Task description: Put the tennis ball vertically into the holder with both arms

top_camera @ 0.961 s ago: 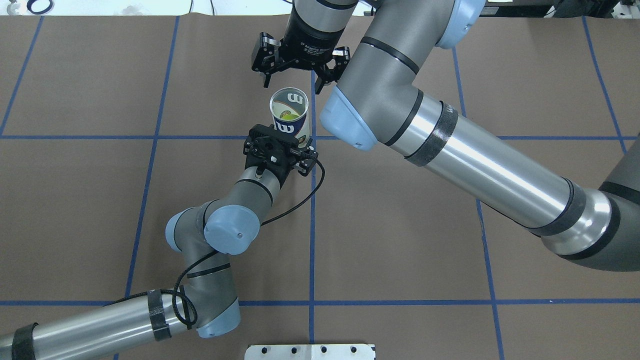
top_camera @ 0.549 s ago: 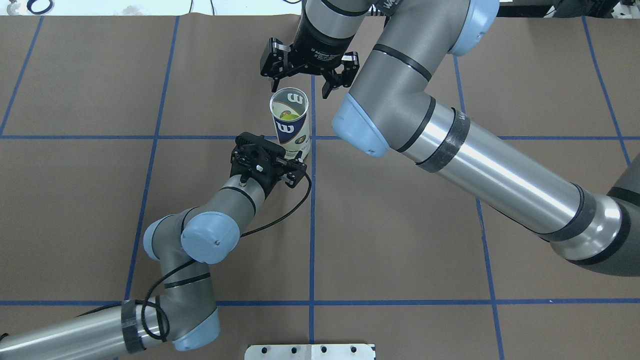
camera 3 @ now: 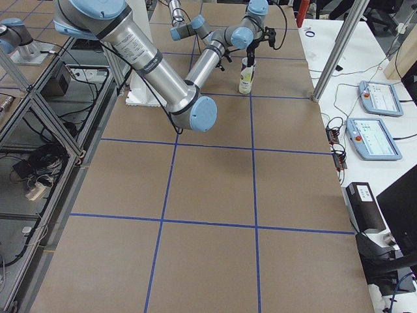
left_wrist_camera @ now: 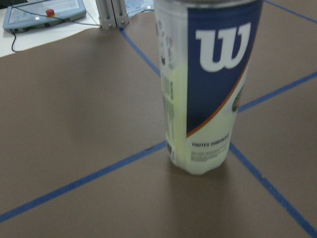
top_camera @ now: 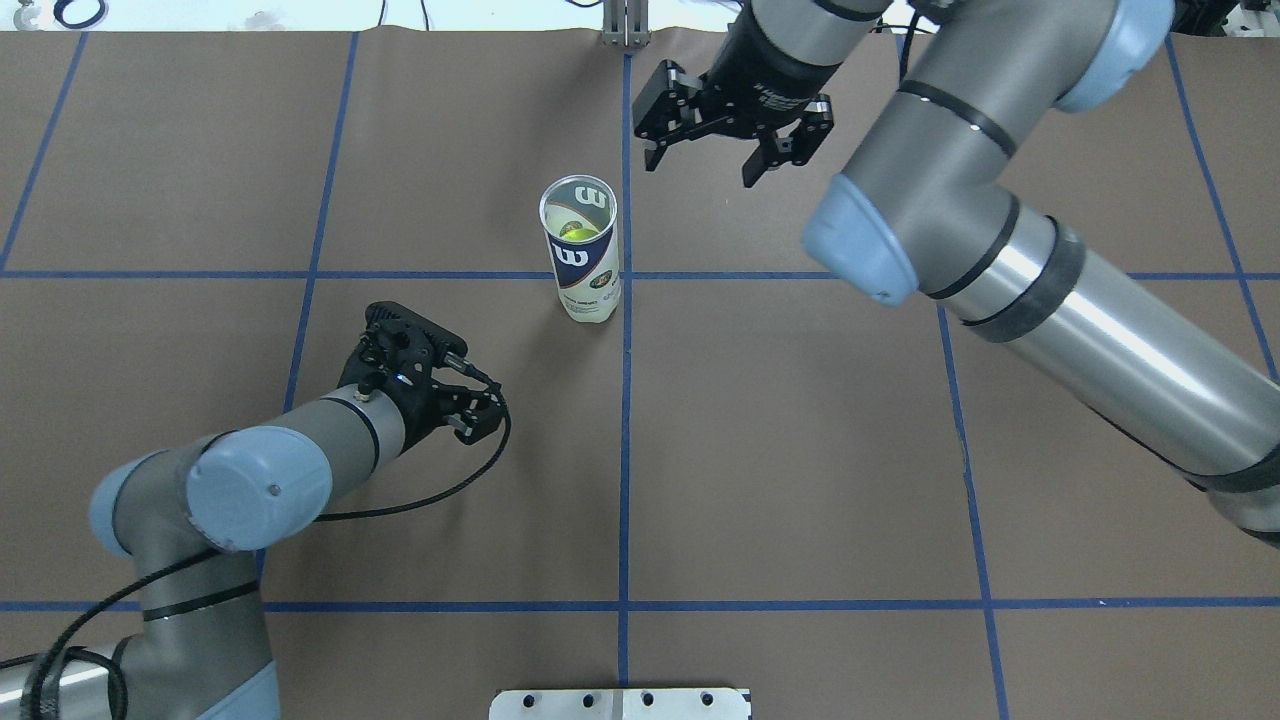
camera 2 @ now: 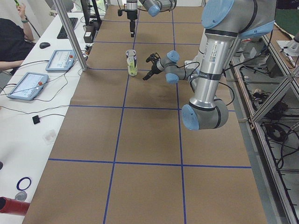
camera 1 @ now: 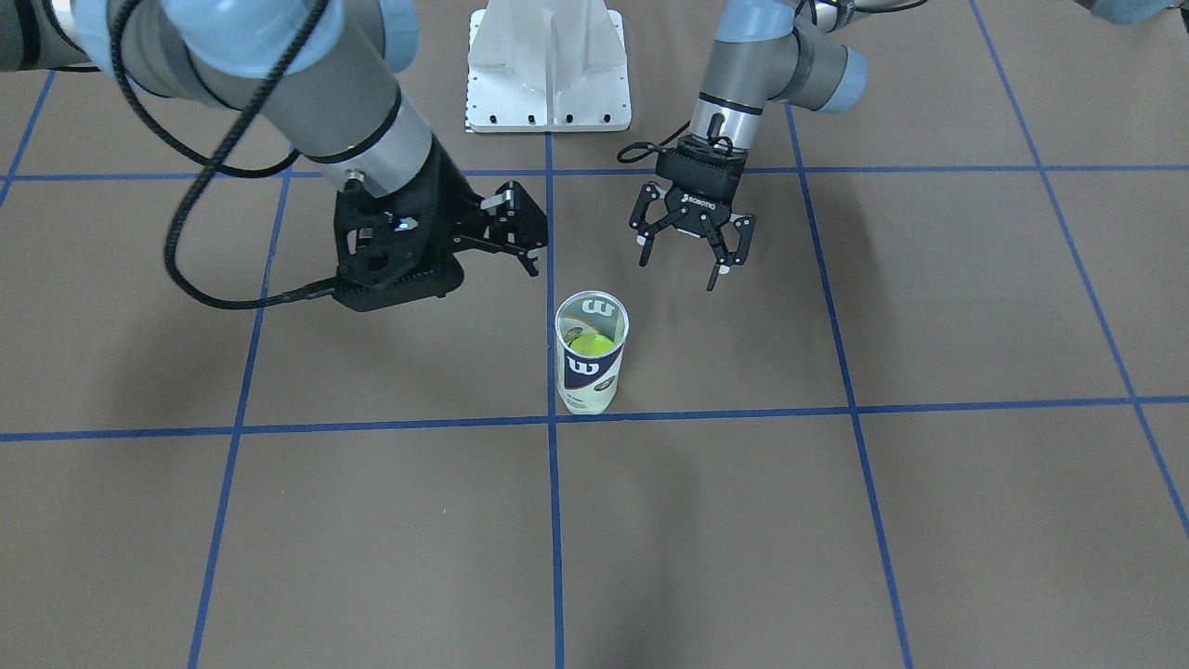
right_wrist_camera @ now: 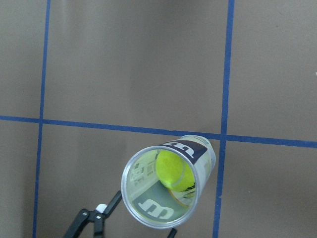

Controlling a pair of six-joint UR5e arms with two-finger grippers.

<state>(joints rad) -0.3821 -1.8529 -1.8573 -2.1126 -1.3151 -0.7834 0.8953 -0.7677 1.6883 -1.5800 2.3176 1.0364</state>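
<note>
The holder (top_camera: pixel 582 262), a clear can with a navy "W" label, stands upright on the brown mat with nothing touching it. The yellow-green tennis ball (right_wrist_camera: pixel 172 170) lies inside it, seen through the open top (camera 1: pixel 593 345). My left gripper (camera 1: pixel 683 269) is open and empty, apart from the holder on the robot's side; in the overhead view this left gripper (top_camera: pixel 487 400) sits to the lower left of the can. My right gripper (top_camera: pixel 700 168) hangs open and empty beyond the holder and to its right. The left wrist view shows the holder (left_wrist_camera: pixel 208 89) close, side on.
Blue tape lines (top_camera: pixel 625 450) grid the mat. The white base plate (camera 1: pixel 548 65) lies at the robot's edge. A side table with tablets (camera 2: pixel 28 84), an aluminium post (camera 2: pixel 70 35) and a seated person (camera 2: pixel 11 42) lie beyond the far edge.
My left gripper has let go of the holder and drawn back to the left, toward the robot. The right gripper has swung off to the right. The holder has stayed standing.
</note>
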